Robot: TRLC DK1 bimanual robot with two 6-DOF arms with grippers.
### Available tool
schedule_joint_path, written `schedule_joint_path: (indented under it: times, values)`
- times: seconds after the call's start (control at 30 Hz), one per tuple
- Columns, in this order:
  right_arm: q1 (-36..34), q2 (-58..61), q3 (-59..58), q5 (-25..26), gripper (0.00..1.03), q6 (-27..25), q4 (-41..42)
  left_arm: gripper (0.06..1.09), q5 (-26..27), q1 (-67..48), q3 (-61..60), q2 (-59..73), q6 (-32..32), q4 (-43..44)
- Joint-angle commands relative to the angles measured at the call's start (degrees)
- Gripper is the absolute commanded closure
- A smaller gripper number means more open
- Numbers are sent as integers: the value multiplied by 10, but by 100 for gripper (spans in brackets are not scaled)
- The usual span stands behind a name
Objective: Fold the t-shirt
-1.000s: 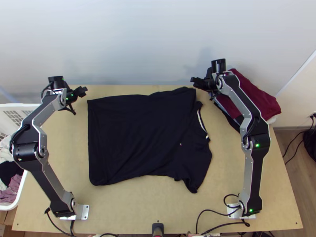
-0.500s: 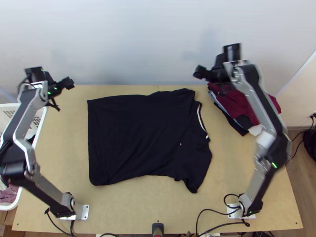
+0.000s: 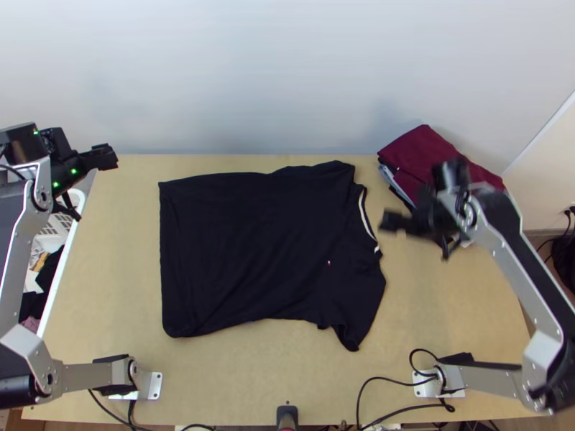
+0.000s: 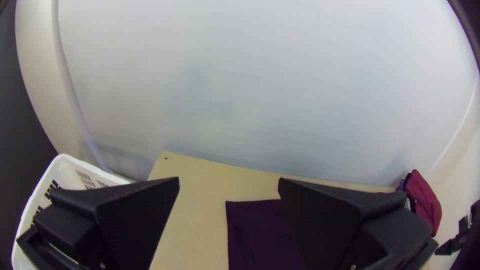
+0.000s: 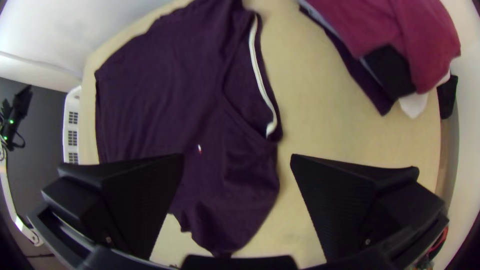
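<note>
From where I'm standing, the dark t-shirt (image 3: 251,251) lies spread across the middle of the light wooden table (image 3: 237,377), its hem towards the left of the frame and its white-edged collar (image 3: 364,215) on the right. One sleeve (image 3: 352,330) points towards the bottom, with a few creases. Just right of the collar is the right gripper (image 3: 392,221), blurred from above, its fingers spread wide in its wrist view. Up at the upper left, near the white basket (image 3: 60,280), hangs the left gripper (image 3: 106,156), its two fingers well apart too. The basket holds jumbled clothes. At the upper right sits a stack of clothes (image 3: 420,151), maroon on top, partly behind the right arm. Black cables (image 3: 388,379) loop along the bottom.
</note>
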Motion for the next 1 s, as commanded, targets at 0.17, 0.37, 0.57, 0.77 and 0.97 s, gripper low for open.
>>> schedule_joint_path:
  times: [0.17, 0.37, 0.57, 0.77, 0.97]
  values:
    - [6, -49, -140, -5, 19, -32, -37, 12, 2, -16, -29, -42, 8, -21]
    - [16, -40, -201, -5, 32, -50, -34, 12, 2, -17, -36, -57, 5, -35]
    - [11, -21, -229, -5, 41, -64, 5, 12, 1, -17, -46, -70, 5, -44]
    - [5, -12, -246, -7, 56, -75, 53, 12, -1, -17, -49, -77, 5, -50]
    - [3, 5, -253, -19, 56, -72, 76, 12, -4, -16, -48, -78, 6, -52]
